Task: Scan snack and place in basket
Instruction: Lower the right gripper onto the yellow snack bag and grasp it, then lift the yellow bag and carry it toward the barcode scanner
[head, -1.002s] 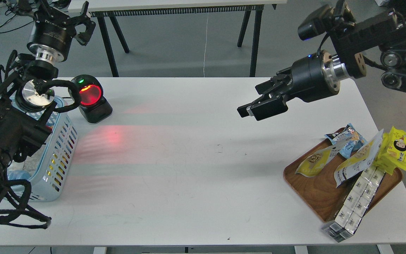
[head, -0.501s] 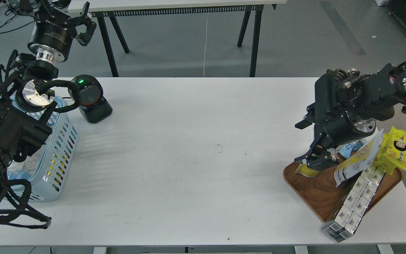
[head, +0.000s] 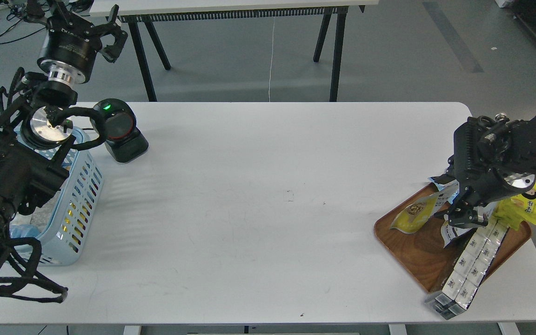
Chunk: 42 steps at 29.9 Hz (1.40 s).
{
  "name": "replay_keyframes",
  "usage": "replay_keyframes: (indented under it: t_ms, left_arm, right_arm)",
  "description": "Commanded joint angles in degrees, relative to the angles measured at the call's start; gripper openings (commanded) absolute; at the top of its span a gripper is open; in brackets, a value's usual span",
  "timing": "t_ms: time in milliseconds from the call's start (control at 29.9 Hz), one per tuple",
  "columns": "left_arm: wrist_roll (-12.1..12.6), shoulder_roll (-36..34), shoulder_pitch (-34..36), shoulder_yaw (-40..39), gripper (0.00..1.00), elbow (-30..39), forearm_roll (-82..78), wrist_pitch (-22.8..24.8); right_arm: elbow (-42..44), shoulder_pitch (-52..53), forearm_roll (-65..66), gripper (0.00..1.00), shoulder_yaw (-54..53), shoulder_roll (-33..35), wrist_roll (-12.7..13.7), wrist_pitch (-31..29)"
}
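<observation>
The snack (head: pixel 413 215), a flat yellow pouch picturing brown pieces, lies on the left part of the brown wooden tray (head: pixel 417 258) at the right. My right gripper (head: pixel 467 217) points down over the tray just right of the snack, over the longer yellow-and-white pouch (head: pixel 449 231). Its fingers are dark and I cannot tell them apart. The light-blue basket (head: pixel 79 195) stands at the table's left edge, partly behind my left arm. My left gripper (head: pixel 92 29) is raised high behind the basket, open and empty.
A black barcode scanner (head: pixel 121 131) with a green light stands right of the basket. The tray also holds a blue packet (head: pixel 441 182), yellow packets (head: pixel 526 207) and a row of white boxes (head: pixel 470 267) hanging over the tray's front edge.
My right arm has swung from above the table's middle right down onto the tray, then further right past the snack. The scanner's red light has gone out. The left arm is almost still.
</observation>
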<state>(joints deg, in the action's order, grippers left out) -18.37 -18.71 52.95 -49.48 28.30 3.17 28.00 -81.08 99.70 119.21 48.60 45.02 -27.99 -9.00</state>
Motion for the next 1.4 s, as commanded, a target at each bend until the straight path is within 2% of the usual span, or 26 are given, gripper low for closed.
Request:
replay_keyframes:
  t_ms: [0, 167, 334, 434, 768, 1102, 1369]
  left_arm:
    - [0.1, 0.0, 0.1, 0.0, 1.0, 0.0, 0.0, 0.0]
    - [0.1, 0.1, 0.0, 0.0, 1.0, -0.1, -0.1, 0.0]
    - [0.1, 0.2, 0.1, 0.0, 1.0, -0.1, -0.1, 0.0]
    - [0.1, 0.1, 0.1, 0.1, 1.0, -0.1, -0.1, 0.0]
    - [0.1, 0.0, 0.1, 0.0, 1.0, -0.2, -0.1, 0.0]
    - [0.1, -0.1, 0.1, 0.1, 1.0, -0.2, -0.2, 0.0]
    - [0.2, -0.7, 0.1, 0.0, 1.0, 0.0, -0.1, 0.0]
  right_arm:
    - [1.3, -1.5, -0.3, 0.6, -1.0, -0.1, 0.0, 0.6]
    - [1.3, -1.6, -0.9, 0.53, -1.9, -0.1, 0.0, 1.6]
    - [1.4, -1.5, -0.9, 0.5, -2.0, -0.5, 0.0, 1.9]
    - [1.4, -1.5, -0.9, 0.44, -2.0, -1.5, 0.0, 1.9]
    - [1.4, -1.9, -0.8, 0.03, -2.0, -2.0, 0.0, 1.5]
    - [0.2, -0.4, -1.3, 0.0, -2.1, -0.8, 0.0, 1.8]
    - [-4.5, 6.3, -3.1, 0.0, -5.8, 1.0, 0.0, 1.1]
